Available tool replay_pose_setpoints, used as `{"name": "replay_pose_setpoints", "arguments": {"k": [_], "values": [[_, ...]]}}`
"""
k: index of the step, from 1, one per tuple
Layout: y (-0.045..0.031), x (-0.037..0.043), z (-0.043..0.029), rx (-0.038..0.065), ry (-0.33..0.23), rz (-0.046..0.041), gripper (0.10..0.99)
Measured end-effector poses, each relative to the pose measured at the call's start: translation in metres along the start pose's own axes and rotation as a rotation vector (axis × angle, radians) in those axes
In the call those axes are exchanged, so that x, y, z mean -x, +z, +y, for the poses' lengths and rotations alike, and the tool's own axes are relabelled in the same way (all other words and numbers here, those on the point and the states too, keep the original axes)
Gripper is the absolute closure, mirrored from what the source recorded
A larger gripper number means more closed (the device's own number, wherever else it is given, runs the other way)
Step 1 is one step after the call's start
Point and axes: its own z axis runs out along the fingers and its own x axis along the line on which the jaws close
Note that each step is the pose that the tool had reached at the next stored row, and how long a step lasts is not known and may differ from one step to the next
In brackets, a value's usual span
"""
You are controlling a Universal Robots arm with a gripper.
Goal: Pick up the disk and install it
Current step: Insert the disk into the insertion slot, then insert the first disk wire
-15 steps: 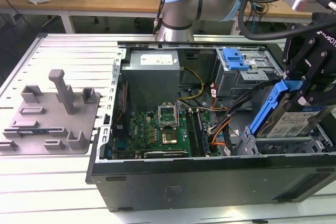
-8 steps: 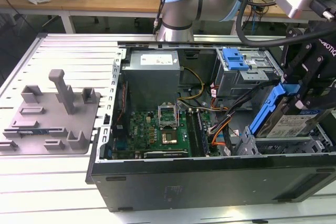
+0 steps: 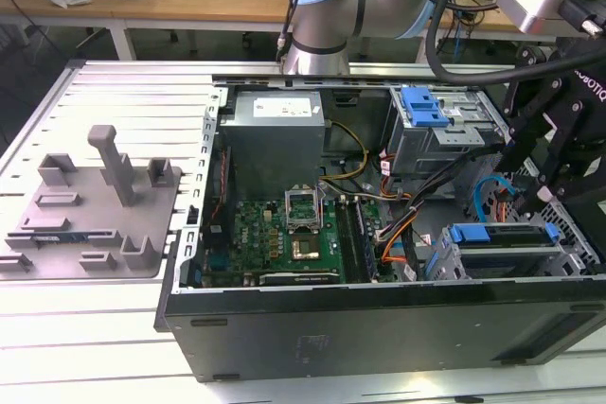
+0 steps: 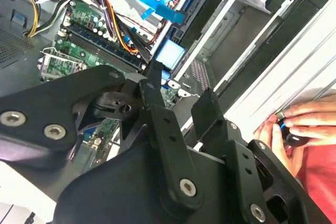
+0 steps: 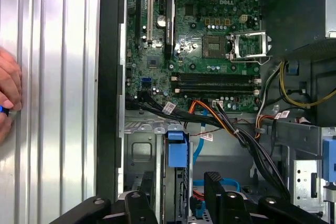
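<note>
The disk (image 3: 502, 237) stands on edge in the drive cage at the front right of the open computer case, with its blue carrier rail on top. In both wrist views its blue end tab (image 5: 177, 153) (image 4: 169, 53) shows beyond the fingertips. My black gripper (image 3: 530, 198) hangs just above it, open. Its two fingers (image 5: 212, 182) stand on either side of the disk's line, with nothing held between them, as seen at the gripper (image 5: 178, 187) (image 4: 181, 95).
A second grey cage with a blue latch (image 3: 423, 106) sits at the case's back right. Cable bundles (image 5: 231, 124) run beside the bay, next to the motherboard (image 3: 284, 234). A grey fixture tray (image 3: 95, 205) lies on the slatted table. A person's hand (image 4: 299, 124) (image 5: 8, 98) rests outside the case.
</note>
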Motion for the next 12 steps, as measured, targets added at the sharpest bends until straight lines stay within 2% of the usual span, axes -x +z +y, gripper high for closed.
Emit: {"name": "replay_pose_setpoints", "arguments": {"k": [12], "values": [[0.0004,0.0,0.0,0.0,0.0,-0.0001,0.58]]}}
